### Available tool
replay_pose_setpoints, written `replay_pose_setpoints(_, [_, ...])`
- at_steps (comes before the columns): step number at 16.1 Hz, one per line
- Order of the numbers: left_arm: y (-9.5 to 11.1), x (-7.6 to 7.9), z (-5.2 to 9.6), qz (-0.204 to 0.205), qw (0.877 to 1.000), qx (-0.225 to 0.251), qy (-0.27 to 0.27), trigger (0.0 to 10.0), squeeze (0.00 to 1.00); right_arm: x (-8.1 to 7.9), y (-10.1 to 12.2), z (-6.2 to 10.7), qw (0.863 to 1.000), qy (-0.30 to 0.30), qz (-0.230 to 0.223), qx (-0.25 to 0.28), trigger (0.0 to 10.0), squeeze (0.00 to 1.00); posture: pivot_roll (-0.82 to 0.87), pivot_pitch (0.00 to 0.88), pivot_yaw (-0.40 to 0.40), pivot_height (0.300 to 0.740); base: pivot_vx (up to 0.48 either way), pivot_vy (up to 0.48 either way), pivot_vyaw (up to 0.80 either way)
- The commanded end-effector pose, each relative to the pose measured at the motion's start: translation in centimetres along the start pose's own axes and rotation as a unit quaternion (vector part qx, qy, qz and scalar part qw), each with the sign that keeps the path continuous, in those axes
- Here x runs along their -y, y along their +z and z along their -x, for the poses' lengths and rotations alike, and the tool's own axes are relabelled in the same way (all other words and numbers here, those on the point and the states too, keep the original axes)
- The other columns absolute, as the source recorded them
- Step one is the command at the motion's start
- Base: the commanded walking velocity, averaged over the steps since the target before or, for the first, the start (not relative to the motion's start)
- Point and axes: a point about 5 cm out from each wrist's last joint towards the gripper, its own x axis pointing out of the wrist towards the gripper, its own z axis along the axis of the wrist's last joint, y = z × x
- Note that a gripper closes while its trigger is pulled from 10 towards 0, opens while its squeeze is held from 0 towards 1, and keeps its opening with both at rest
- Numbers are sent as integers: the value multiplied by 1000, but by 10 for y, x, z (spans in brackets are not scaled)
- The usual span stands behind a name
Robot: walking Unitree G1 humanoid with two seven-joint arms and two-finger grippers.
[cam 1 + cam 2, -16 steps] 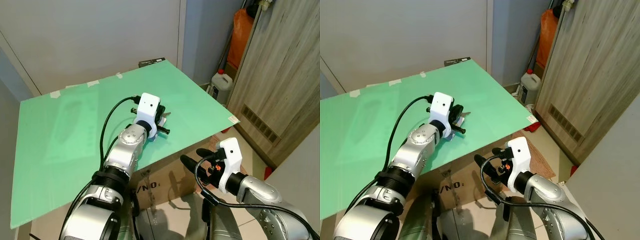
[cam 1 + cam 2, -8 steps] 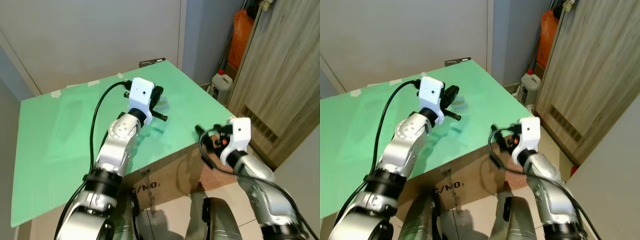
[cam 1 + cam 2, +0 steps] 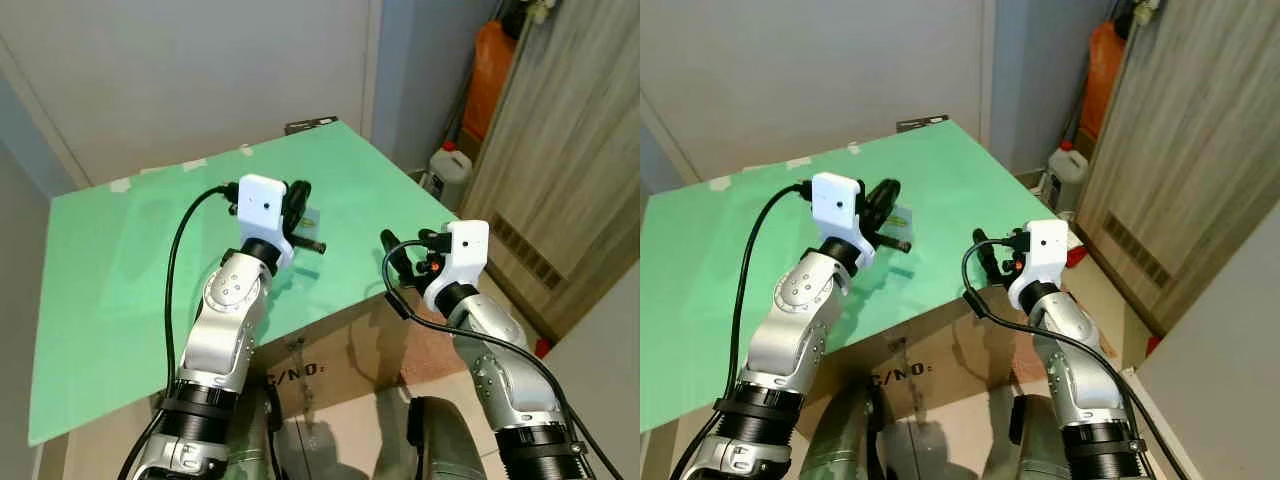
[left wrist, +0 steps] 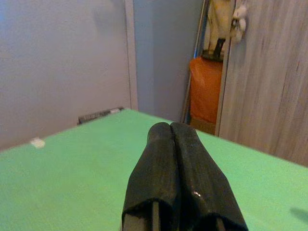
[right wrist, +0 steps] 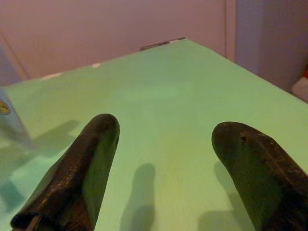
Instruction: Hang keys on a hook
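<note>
Left eye view: left end effector (image 3: 300,205) raised above the green worktop (image 3: 120,260) near frame centre, black fingers (image 4: 174,168) pressed flat together in the left wrist view. A small pale, shiny item (image 3: 308,216) pokes out just beside the fingertips, possibly the keys, though too small and too hidden by the wrist housing to tell; whether anything sits pinched between the fingers cannot be told either. Right end effector (image 3: 405,252) held off the worktop's near right edge, right of centre, fingers (image 5: 77,178) spread wide apart with nothing between them.

Task judged at an early-to-middle stage: keys perhaps lifted clear of the worktop, hanging not yet done. No hook made out anywhere in these views, so finding one and carrying the load to it remains, then slipping the ring over and letting go.

Around: a cardboard box (image 3: 330,360) under the worktop at lower centre, a white plastic jug (image 3: 449,166) on the floor at upper right, an orange bag (image 3: 488,60) above it in the corner, a wooden cabinet door (image 3: 560,150) along the right edge, a small dark label strip (image 3: 310,124) at the worktop's far corner. Worktop edge and box stand between the robot and the corner; cabinet close on the right narrows any turn.
</note>
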Motion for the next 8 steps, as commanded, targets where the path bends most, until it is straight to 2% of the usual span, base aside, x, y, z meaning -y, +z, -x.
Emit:
replay_pose_setpoints(1, [1,3,3,-9,1000,0,-3,0,0,0,2,-2,1000,4,-4,7,10000,0,-54,0,70,594,0,0,0])
replay_pose_setpoints(8, [-9,11,11,-9,1000,-19,-19,0,0,0,-6,-3,1000,11,-11,1,10000,0,-65,0,69,664,0,0,0])
